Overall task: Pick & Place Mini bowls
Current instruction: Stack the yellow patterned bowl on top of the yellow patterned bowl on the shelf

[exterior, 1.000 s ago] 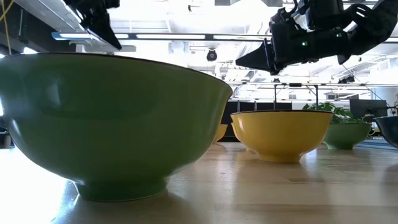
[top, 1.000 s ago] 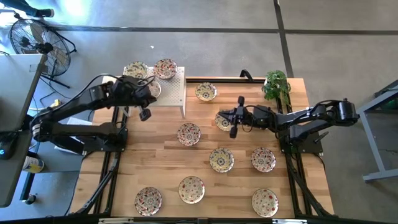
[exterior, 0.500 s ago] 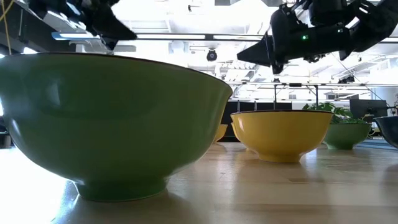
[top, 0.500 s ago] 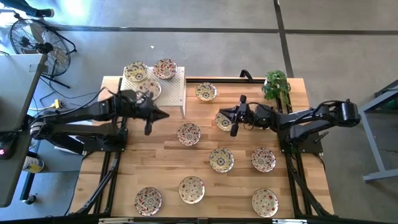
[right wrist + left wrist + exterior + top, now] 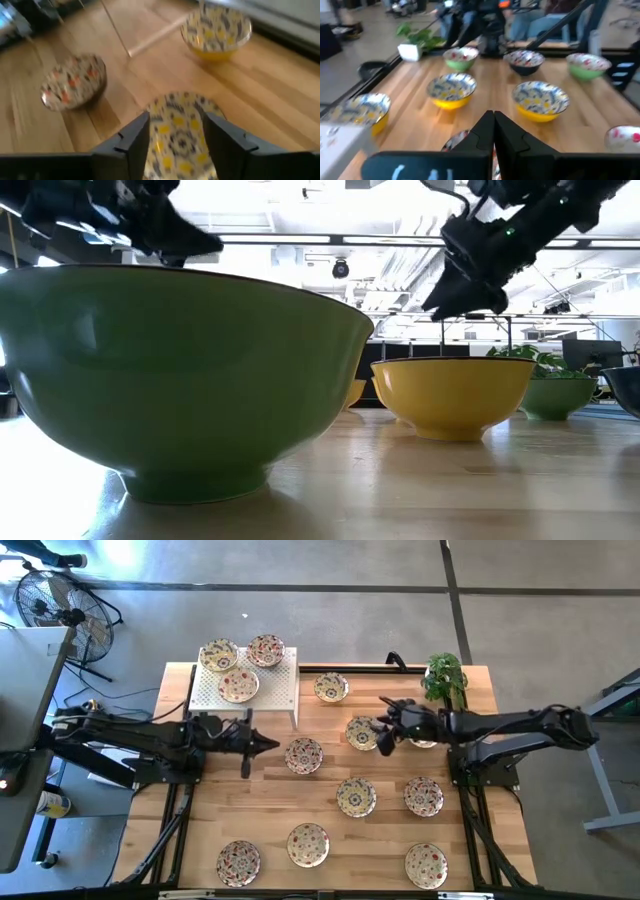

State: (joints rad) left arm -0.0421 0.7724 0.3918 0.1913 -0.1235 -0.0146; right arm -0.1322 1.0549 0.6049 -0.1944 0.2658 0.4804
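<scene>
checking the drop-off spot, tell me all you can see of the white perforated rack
The white perforated rack is a flat, oblong plate dotted with small holes, raised on legs at the table's far left corner. Three mini bowls sit on it, upright: two along its far edge, one nearer. No gripper touches it.

Both arms were black and thin, made of long tubes with round joints. Each pincer had two flat black fingers (image 5: pixel 131 142) with slanted tips.
</scene>
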